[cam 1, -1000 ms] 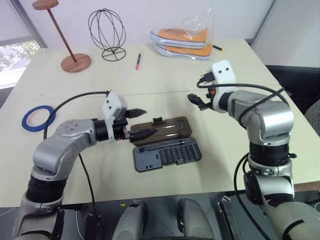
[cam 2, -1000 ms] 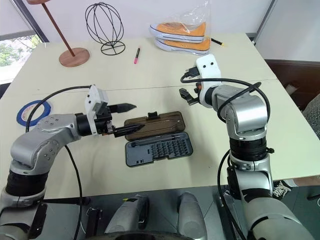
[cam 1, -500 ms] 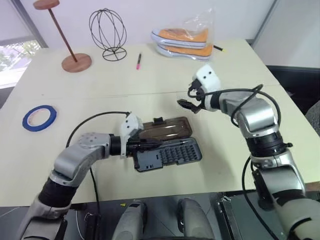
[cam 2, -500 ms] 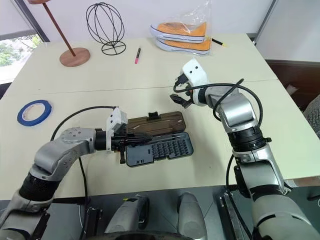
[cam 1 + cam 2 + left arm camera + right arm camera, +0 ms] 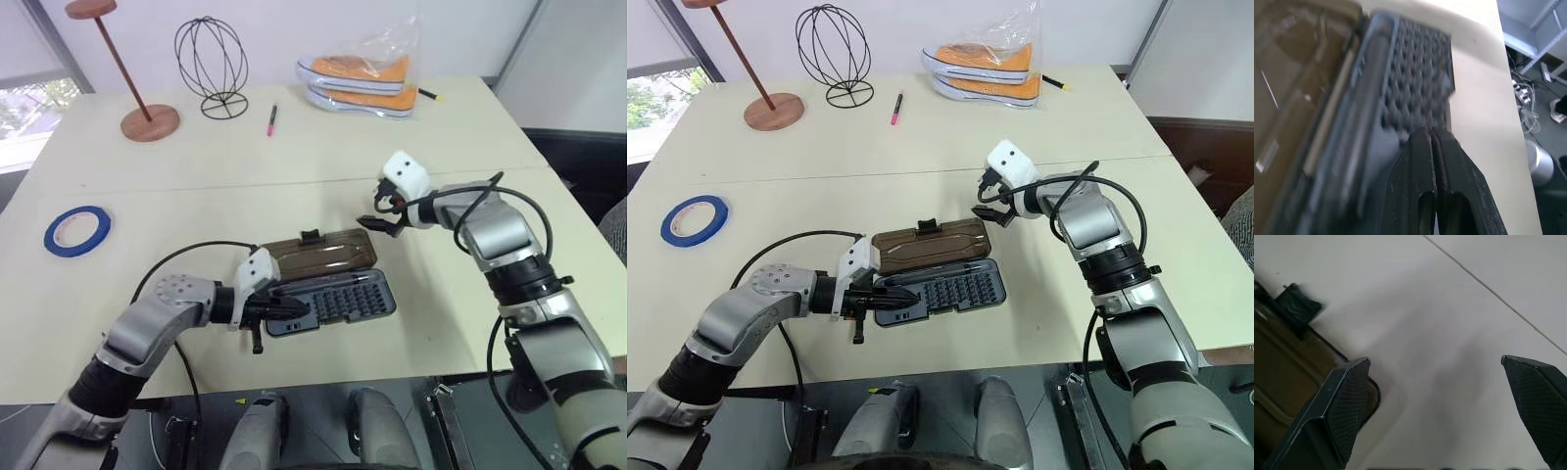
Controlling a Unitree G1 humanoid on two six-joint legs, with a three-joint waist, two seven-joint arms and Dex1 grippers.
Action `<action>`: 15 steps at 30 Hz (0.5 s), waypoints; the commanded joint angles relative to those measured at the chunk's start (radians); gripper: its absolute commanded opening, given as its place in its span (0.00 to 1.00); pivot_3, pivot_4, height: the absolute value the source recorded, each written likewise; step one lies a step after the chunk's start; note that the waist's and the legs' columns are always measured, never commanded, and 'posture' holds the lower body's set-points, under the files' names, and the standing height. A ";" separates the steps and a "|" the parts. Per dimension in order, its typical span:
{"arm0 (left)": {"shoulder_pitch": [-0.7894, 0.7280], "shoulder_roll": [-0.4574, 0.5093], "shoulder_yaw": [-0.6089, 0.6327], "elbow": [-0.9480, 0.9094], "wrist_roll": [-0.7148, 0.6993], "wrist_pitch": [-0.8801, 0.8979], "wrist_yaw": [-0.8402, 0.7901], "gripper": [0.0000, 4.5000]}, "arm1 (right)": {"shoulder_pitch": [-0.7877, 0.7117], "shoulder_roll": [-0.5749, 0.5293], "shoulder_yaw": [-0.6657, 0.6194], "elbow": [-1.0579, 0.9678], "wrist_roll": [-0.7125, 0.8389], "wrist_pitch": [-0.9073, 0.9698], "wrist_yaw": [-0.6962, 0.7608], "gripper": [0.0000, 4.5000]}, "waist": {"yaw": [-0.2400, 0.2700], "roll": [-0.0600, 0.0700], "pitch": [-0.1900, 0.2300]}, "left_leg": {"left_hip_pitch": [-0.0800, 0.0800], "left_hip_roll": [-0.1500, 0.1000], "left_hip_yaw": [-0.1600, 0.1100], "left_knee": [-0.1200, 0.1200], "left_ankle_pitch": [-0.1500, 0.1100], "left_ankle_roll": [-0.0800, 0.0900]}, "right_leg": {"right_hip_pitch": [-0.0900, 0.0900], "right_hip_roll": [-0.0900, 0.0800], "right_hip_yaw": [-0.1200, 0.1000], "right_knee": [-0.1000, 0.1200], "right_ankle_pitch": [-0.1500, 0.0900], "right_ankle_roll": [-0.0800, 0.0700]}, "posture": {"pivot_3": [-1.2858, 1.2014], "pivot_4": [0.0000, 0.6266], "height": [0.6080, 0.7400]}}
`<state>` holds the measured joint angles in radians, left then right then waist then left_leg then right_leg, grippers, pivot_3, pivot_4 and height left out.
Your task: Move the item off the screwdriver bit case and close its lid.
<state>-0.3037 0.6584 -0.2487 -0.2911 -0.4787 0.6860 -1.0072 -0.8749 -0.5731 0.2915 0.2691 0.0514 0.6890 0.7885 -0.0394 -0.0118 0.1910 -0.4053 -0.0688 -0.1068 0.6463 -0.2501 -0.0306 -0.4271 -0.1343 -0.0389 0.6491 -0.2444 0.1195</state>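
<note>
case (image 5: 328,284) lies crosswise (lid (image 5: 325,254) open rearward).

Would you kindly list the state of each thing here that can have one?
Case: open, bits showing.
Lid: folded back flat on the table.
Tape: flat on the table, away from the case.
Left gripper: jaws shut, over the case's left end.
Right gripper: jaws open, near the lid's right end.
Shoes: bagged.

Both head views look forward and down over the bench (image 5: 323,166) from above, sharing nearly the same scene. The left wrist view sits very close over the open screwdriver bit case (image 5: 1400,98); the right wrist view looks down near its lid (image 5: 1283,362).
</note>
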 commanded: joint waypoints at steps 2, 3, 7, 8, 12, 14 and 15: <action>0.041 0.031 0.025 -0.027 0.011 -0.047 -0.021 0.02 | -0.047 -0.009 0.006 0.075 -0.040 -0.120 0.045 1.00 | 0.000 0.000 0.000 | 0.000 0.000 0.000 0.000 0.000 0.000 | 0.000 0.000 0.000 0.000 0.000 0.000 | 0.52 0.24 1.00; 0.047 0.031 0.022 -0.018 0.018 -0.059 -0.022 0.02 | -0.052 -0.004 0.007 0.094 -0.046 -0.146 0.051 1.00 | 0.000 0.000 0.000 | 0.000 0.000 0.000 0.000 0.000 0.000 | 0.000 0.000 0.000 0.000 0.000 0.000 | 0.52 0.24 1.00; 0.071 0.027 0.006 0.034 0.066 -0.135 -0.028 0.02 | -0.078 0.011 0.025 0.191 -0.077 -0.222 0.093 1.00 | -0.001 0.000 0.000 | 0.000 0.000 0.000 0.000 0.000 0.000 | 0.000 0.000 0.000 0.000 0.000 0.000 | 0.52 0.24 1.00; 0.078 0.027 0.005 0.045 0.074 -0.151 -0.030 0.02 | -0.083 0.013 0.033 0.213 -0.086 -0.240 0.109 1.00 | -0.001 0.000 0.000 | 0.000 0.000 0.000 0.000 0.000 0.000 | 0.000 0.000 0.000 0.000 0.000 0.000 | 0.52 0.24 1.00; 0.104 0.030 0.005 0.085 0.098 -0.209 -0.040 0.02 | -0.097 0.027 0.044 0.273 -0.106 -0.293 0.153 1.00 | -0.002 0.000 0.000 | 0.000 0.000 0.000 0.000 0.000 0.000 | 0.000 0.000 0.000 0.000 0.000 0.000 | 0.52 0.24 1.00; 0.117 0.032 0.003 0.106 0.111 -0.240 -0.042 0.02 | -0.102 0.036 0.047 0.285 -0.107 -0.302 0.182 1.00 | -0.003 0.001 0.000 | 0.001 0.000 0.000 0.000 0.000 0.000 | 0.000 0.000 0.000 0.000 0.000 0.000 | 0.52 0.24 1.00; 0.121 0.032 0.003 0.114 0.115 -0.252 -0.042 0.02 | -0.103 0.039 0.048 0.281 -0.107 -0.303 0.199 1.00 | -0.003 0.001 0.000 | 0.001 0.000 0.000 0.000 0.000 0.000 | 0.000 0.000 0.000 0.000 0.000 0.000 | 0.52 0.24 1.00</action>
<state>-0.2097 0.6792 -0.2407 -0.2254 -0.4117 0.4400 -1.0500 -0.9425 -0.5367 0.3439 0.5619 -0.0545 0.4038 0.9598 -0.0424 -0.0111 0.1906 -0.4040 -0.0687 -0.1066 0.6460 -0.2501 -0.0307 -0.4267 -0.1342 -0.0388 0.6492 -0.2442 0.1191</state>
